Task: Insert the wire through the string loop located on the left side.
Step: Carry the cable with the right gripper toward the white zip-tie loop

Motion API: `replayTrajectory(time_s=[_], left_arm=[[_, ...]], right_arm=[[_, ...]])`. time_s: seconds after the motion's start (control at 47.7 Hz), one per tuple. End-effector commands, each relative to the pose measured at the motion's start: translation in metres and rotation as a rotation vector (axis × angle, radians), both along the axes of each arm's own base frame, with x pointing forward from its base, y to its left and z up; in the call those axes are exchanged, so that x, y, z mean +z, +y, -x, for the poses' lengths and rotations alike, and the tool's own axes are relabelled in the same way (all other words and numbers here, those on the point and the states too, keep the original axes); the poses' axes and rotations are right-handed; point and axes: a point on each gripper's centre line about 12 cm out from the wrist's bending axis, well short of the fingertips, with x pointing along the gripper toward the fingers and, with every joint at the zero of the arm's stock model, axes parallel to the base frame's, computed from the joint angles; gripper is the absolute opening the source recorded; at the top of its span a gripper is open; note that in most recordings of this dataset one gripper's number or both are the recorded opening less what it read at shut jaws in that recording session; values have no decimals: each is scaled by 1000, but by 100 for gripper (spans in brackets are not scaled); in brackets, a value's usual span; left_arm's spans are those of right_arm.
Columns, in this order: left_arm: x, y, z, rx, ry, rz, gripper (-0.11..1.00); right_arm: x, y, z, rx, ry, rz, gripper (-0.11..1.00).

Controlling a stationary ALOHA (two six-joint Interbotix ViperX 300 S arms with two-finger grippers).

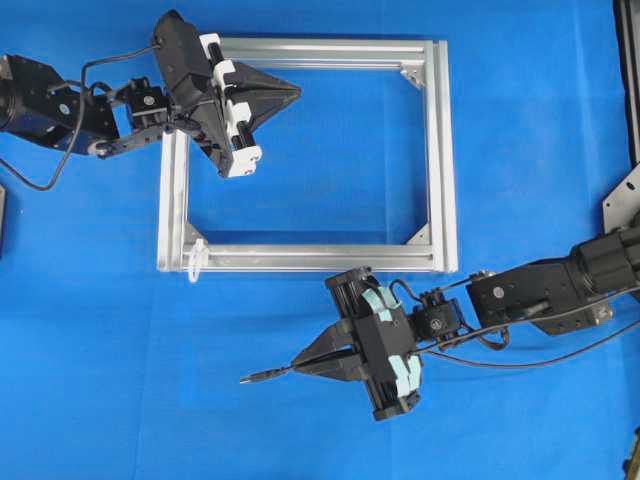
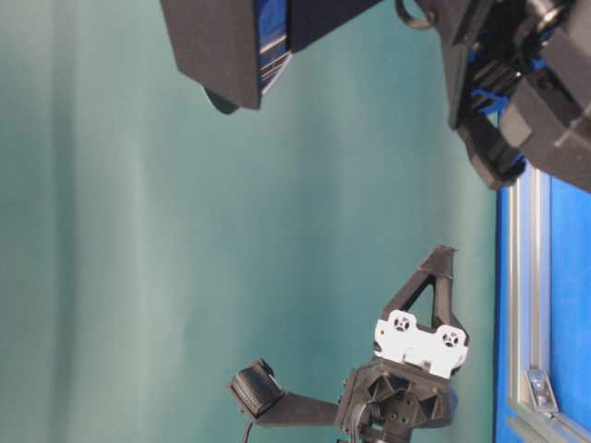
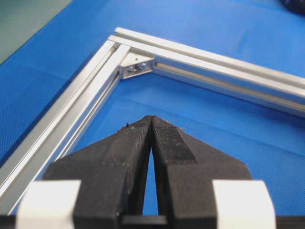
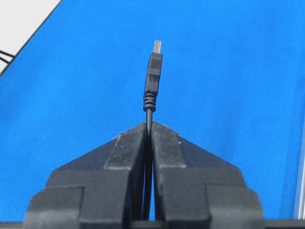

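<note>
The string loop at the frame corner is too small to make out, and the wire disappears between the right fingers.

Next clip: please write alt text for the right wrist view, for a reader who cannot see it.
Close-up from the right wrist: the black right gripper is shut on a thin black wire, whose dark moulded plug with a small metal tip sticks out past the fingertips, pointing away from the camera over the blue table cover.

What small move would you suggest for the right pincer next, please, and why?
Probably carry the right pincer up and left toward the string loop. It is shut on the wire, whose plug points left, below the loop at the frame's lower-left corner.
</note>
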Motion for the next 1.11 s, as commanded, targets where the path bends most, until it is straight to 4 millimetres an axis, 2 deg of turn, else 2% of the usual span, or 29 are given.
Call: replayTrajectory(time_s=[0.0, 0.293, 0.419, 0.566, 0.88, 1.089], left_arm=[[14, 0, -1, -2, -41, -11, 0], [14, 0, -1, -2, -41, -11, 0], [14, 0, -1, -2, -41, -11, 0], [14, 0, -1, -2, -41, -11, 0], [14, -1, -1, -4, -42, -11, 0], [13, -1, -1, -4, -40, -11, 0]], right_arm=[[15, 1, -1, 2, -37, -10, 0], [15, 0, -1, 2, -41, -9, 0], [14, -7, 0, -15, -37, -6, 0], [12, -26, 2, -56, -30, -3, 0], [7, -79, 9, -180, -6, 7, 0], [5, -96, 9, -221, 0, 12, 0]])
